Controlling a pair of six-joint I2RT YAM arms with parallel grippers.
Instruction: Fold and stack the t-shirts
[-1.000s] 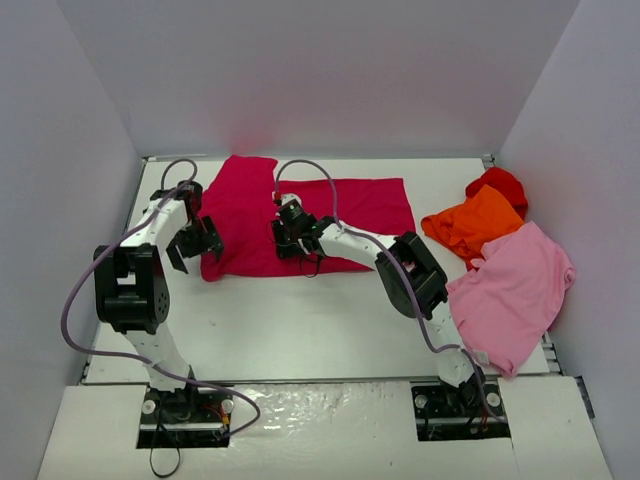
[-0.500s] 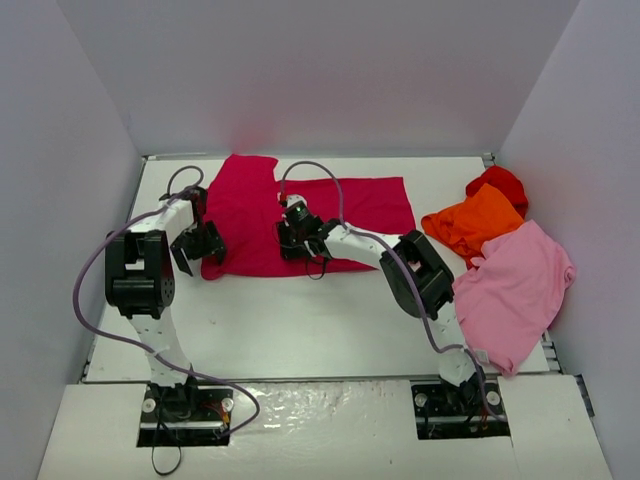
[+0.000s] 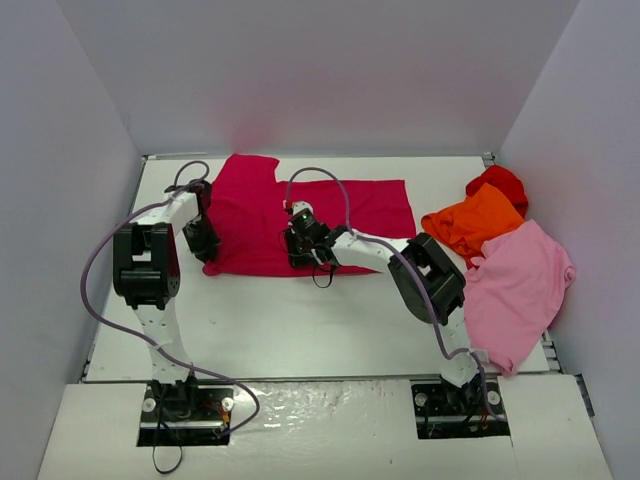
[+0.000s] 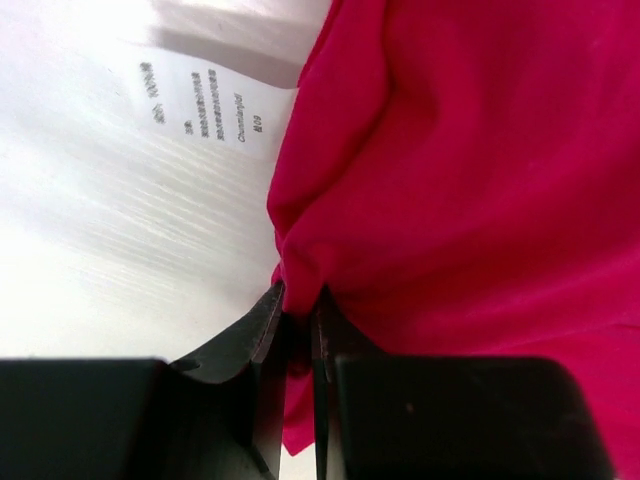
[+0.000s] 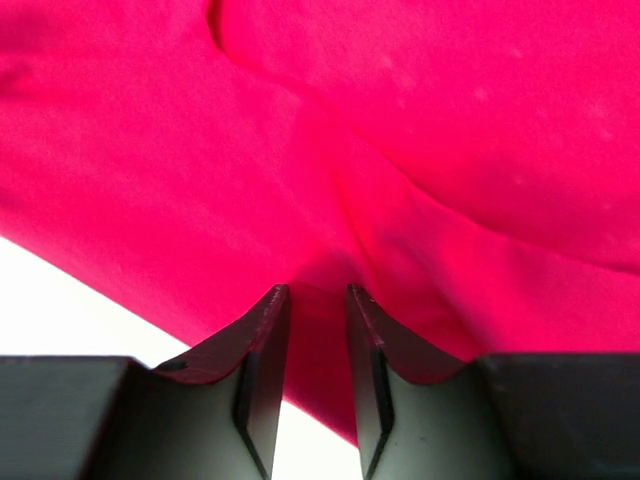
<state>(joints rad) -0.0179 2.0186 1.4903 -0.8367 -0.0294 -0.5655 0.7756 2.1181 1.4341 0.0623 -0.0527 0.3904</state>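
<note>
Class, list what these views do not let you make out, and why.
1. Left wrist view: printed text on the crimson shirt's label, too small to read.
2. Top view: bright red shirt, mostly covered by the orange shirt.
3. Right wrist view: outline of the crimson shirt, cut off by the frame edges.

Just a white table (image 3: 300, 320) boxed in by plain pale walls (image 3: 330, 70) on three sides. Left wrist view catches some tiny grey print (image 4: 198, 103) on a shirt's white label, too small to read.
</note>
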